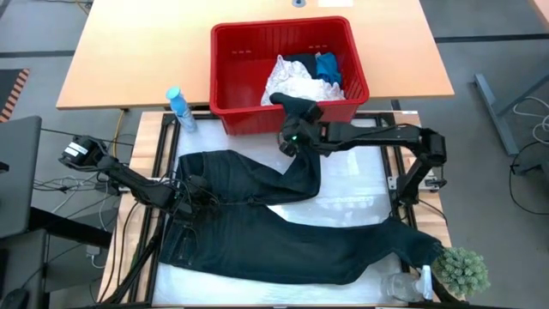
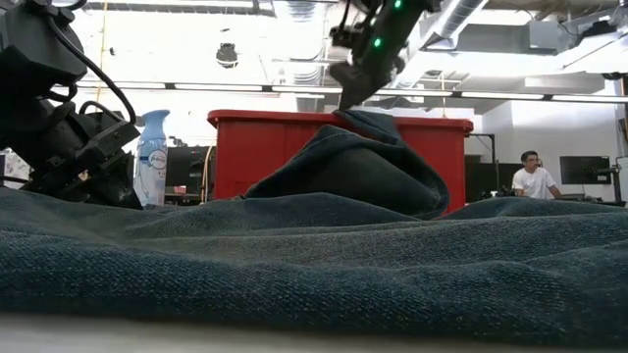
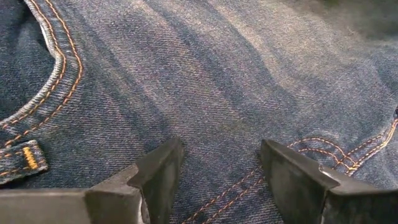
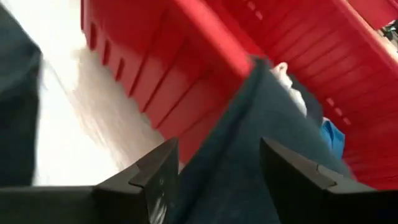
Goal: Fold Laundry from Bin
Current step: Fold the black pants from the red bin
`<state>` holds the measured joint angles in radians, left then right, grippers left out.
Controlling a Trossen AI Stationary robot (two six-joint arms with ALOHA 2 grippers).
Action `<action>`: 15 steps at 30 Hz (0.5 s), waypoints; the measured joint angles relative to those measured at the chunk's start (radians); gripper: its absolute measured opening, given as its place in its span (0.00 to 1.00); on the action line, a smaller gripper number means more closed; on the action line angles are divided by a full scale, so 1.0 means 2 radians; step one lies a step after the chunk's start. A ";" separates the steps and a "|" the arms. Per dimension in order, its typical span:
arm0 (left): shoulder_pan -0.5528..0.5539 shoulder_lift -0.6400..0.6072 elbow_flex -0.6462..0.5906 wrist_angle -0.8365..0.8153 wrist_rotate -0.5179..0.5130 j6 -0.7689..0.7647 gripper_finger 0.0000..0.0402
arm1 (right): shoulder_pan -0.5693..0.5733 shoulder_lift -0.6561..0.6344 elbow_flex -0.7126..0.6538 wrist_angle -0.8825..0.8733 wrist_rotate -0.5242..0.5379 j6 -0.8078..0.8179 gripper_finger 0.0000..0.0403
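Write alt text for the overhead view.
Dark jeans lie spread across the table, one leg draped up over the red bin rim. The right gripper hovers open by that leg; the left gripper rests open on the waist.

The jeans (image 1: 283, 232) covered most of the tabletop (image 1: 360, 202), and their waistband ran under the left tool (image 1: 190, 199). In the low view the denim filled the foreground and hid the base of the bin (image 2: 285, 147); only the upper part of the spray bottle (image 2: 152, 157) showed beside it. In the right wrist view the lifted trouser leg (image 4: 261, 137) could be seen between the fingers of the right tool. Inside the bin, the white garment (image 1: 296, 81) and the blue one (image 1: 328, 67) were partly buried, their shapes unreadable.
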<state>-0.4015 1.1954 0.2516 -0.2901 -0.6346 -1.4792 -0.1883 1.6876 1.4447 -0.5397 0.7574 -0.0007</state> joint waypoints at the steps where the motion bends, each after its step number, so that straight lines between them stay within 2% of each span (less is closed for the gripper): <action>1: 0.000 0.000 0.000 0.001 0.000 0.000 0.55 | 0.000 0.004 0.000 -0.003 0.004 0.007 0.60; 5: 0.000 0.000 0.000 0.003 0.000 0.000 0.55 | -0.002 0.008 0.000 -0.003 0.015 0.041 0.49; 7: 0.000 0.000 0.000 0.003 0.000 0.000 0.55 | 0.000 0.007 0.001 -0.007 0.016 0.052 0.38; 11: 0.000 0.000 0.000 0.004 0.000 0.002 0.55 | 0.008 0.004 0.033 -0.058 0.033 0.065 0.08; 12: 0.000 0.000 0.000 0.004 0.000 0.003 0.55 | 0.010 0.003 0.046 -0.078 0.043 0.066 0.05; 15: 0.000 0.000 -0.001 0.005 0.000 0.008 0.55 | 0.013 0.003 0.085 -0.138 0.070 0.087 0.05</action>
<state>-0.4011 1.1954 0.2504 -0.2810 -0.6346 -1.4639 -0.1629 1.6928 1.6150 -0.8153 0.8981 0.1740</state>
